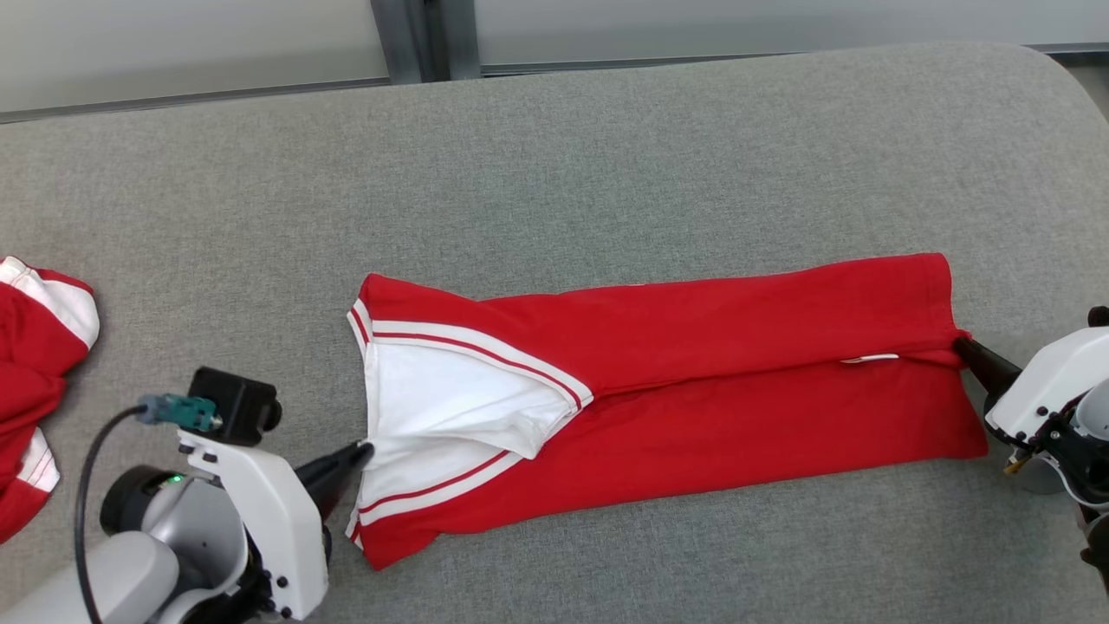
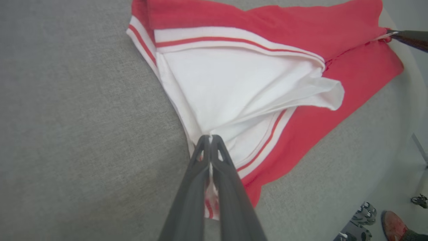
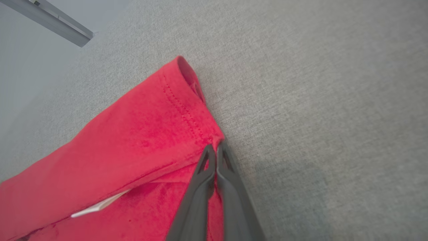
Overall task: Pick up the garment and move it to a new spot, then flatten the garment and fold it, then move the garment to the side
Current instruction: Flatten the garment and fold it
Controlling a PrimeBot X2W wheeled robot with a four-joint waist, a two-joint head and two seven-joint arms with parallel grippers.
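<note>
The red shirt (image 1: 693, 381) lies on the grey tabletop (image 1: 554, 156), across the middle of the head view; it is folded into one long strip, with both long sides turned in so that they meet along a line down the middle; the end with white cloth and red-and-white stripes is at the left of the frame, and the plain red end is at the right.

The left hand (image 1: 362, 451) is at the lower left; its two dark fingers are pressed tight together and pinch the white cloth at the striped end; in the left wrist view a thin bit of white cloth shows between the tips.

The right hand (image 1: 960, 345) is at the right edge; its fingers are tight together too, and they pinch the red hem just where the two folded sides meet.

A small white tag (image 1: 869, 358) pokes out of that middle line, near the right hand.

Another red and white piece of clothing (image 1: 35, 373) lies bunched at the left edge of the frame, well apart from the shirt.
</note>
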